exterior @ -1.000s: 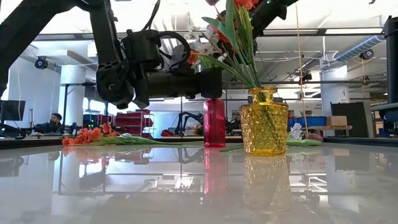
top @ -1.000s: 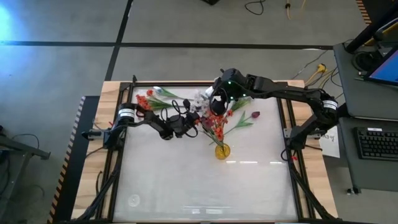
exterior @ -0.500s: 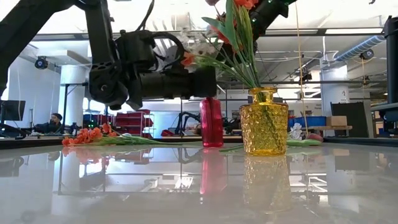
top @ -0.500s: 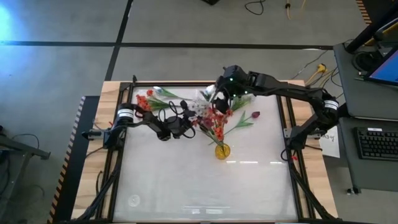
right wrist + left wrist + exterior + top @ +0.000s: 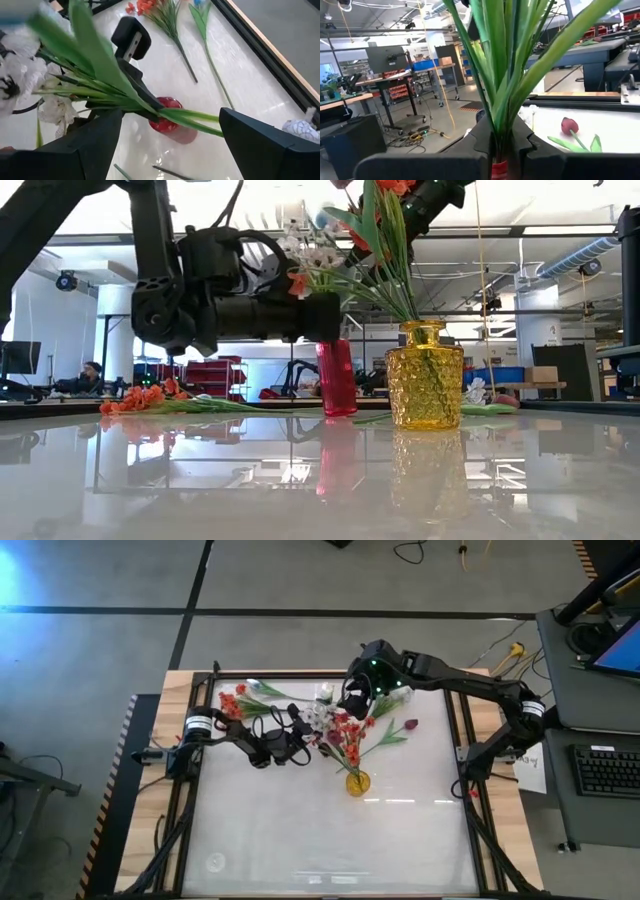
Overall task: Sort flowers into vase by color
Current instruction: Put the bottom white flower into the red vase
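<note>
A red vase (image 5: pixel 335 378) stands tipped at the table's far middle. It holds white flowers (image 5: pixel 305 248) on green stems (image 5: pixel 500 95). My left gripper (image 5: pixel 501 150) reaches in level from the table's left and is shut on those stems just above the vase's neck. A yellow vase (image 5: pixel 425 375) to its right holds red-orange flowers (image 5: pixel 345 735). My right gripper (image 5: pixel 170 145) hangs open above the red vase (image 5: pixel 167 117), touching nothing. A red-orange cluster (image 5: pixel 232 700) and a dark red tulip (image 5: pixel 410 725) lie flat on the table. My left gripper pinches the bundle of green stems (image 5: pixel 499 135) between its two fingers, right above the red vase's neck (image 5: pixel 500 170). The fingers come in level from the table's left and lie across the stems. The stems stay in the vase, which leans with its base on the table.
A blue tulip (image 5: pixel 262 688) lies at the far left beside the red-orange cluster. The table's raised frame (image 5: pixel 330 673) runs along the far edge. The white near half of the table (image 5: pixel 330 840) has free room. A person sits far off in the room (image 5: pixel 88 375).
My left gripper has drawn a little toward the table's left edge with the stems. The red vase has tipped from upright, its neck leaning toward the left arm while its base stays put. The white blossoms have swung the same way.
</note>
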